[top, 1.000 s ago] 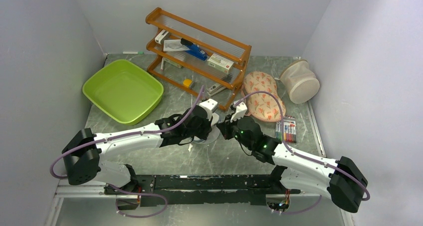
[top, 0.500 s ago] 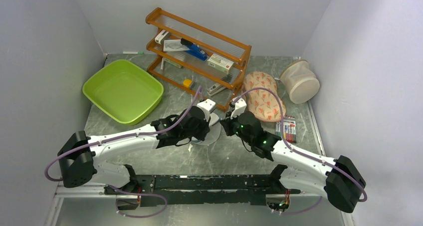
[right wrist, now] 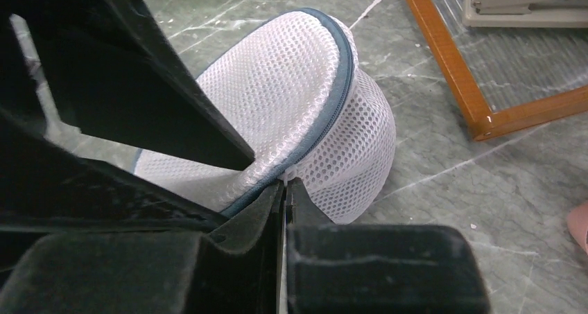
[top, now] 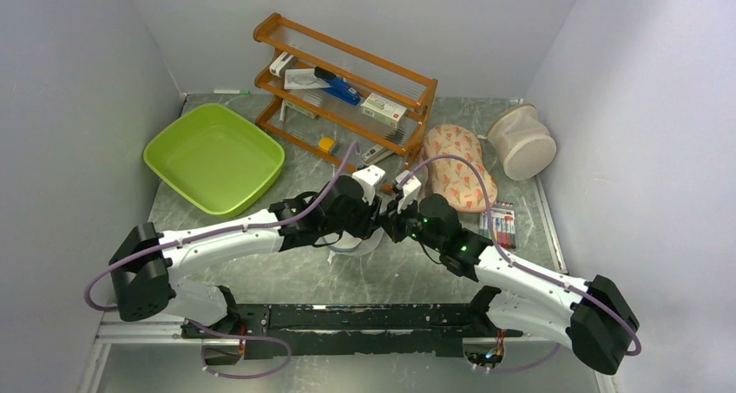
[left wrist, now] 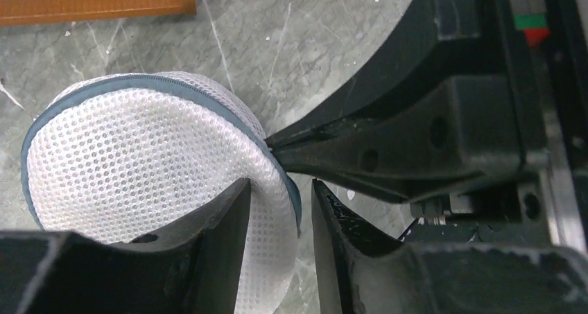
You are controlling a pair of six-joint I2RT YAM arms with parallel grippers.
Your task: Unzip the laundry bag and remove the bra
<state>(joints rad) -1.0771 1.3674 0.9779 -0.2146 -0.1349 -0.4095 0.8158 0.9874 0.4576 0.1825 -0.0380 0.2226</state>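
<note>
The laundry bag (left wrist: 139, 161) sits on the table just in front of the wooden rack (top: 347, 81), on my side of it. Both my hands meet there.

My left gripper (left wrist: 281, 193) has its fingers apart. The bag's round edge pokes up into the gap between them. I think I keep them there so I can catch the bag and stop it from sliding.

My right gripper (right wrist: 284, 186) has its fingers pressed together. The tips touch the grey zip (right wrist: 333, 99) on the bag's right side. I cannot tell if the little pull tab is caught between them. I want that tab, so that is why I pinch right there.

The zip looks shut all the way round. I cannot see the bra, so I think it is inside the bag.
</note>
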